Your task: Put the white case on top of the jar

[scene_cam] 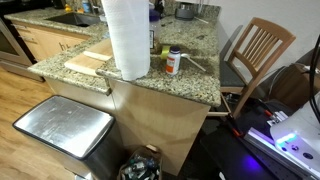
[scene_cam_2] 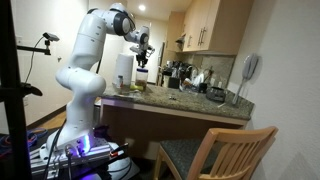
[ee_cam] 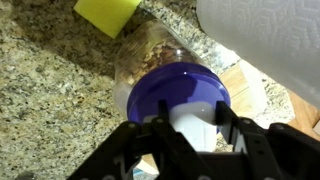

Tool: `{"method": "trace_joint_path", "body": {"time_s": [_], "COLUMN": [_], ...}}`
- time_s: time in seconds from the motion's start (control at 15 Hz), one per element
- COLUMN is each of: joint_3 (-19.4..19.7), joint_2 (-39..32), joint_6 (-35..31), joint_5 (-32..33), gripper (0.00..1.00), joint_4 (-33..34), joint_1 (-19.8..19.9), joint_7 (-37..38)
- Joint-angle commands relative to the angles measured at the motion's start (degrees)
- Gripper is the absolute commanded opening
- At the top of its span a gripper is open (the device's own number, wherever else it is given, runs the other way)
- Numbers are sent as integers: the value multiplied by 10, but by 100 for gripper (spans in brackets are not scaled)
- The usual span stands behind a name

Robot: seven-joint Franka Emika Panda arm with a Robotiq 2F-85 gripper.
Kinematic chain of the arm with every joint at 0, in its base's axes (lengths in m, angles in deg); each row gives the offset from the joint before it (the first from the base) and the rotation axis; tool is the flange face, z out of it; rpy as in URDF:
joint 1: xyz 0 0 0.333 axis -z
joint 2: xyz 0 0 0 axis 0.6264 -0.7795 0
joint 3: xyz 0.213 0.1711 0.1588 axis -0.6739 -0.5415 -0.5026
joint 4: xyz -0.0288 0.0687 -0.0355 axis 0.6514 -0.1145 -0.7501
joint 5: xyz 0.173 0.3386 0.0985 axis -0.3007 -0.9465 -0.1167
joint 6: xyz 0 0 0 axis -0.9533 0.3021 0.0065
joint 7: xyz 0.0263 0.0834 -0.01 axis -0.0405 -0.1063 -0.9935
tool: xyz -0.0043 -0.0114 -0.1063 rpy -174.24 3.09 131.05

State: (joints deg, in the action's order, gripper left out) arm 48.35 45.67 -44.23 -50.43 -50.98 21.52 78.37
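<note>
In the wrist view my gripper (ee_cam: 193, 130) is shut on the small white case (ee_cam: 195, 115). It holds the case just over the blue-purple cap of the jar (ee_cam: 160, 90). The jar's body below the cap looks brownish. I cannot tell whether the case touches the cap. In an exterior view the jar (scene_cam: 173, 62) stands upright on the granite counter (scene_cam: 190, 80), clear with brown contents, right of the paper towel roll. My gripper is out of that view. In an exterior view my gripper (scene_cam_2: 141, 62) hangs above the counter beside the roll.
A tall white paper towel roll (scene_cam: 127, 38) stands close to the jar and fills the upper right of the wrist view (ee_cam: 270, 40). A yellow sponge (ee_cam: 105, 12) lies beside the jar. A wooden board (scene_cam: 88, 62) lies left of the roll. A wooden chair (scene_cam: 258, 50) stands by the counter.
</note>
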Motion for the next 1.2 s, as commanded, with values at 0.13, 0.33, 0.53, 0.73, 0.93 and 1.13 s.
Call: {"method": "trace_joint_path", "body": {"time_s": [0.13,0.33,0.53,0.73,0.93,1.13], "joint_3": [7,11,10,6,5,5], "joint_2": [-30,-23,-14,2,37,97], "joint_6": [-18,-6,1,-2,-13,-23], "joint_5": [29,57,78,66,48,-34], "gripper": [20,70,86,100,100,100], "joint_4": [21,18,16,12,-1,-39], "joint_1": [-14,-20,-23,-18,-9,22], "joint_7": [26,46,54,46,44,22]}}
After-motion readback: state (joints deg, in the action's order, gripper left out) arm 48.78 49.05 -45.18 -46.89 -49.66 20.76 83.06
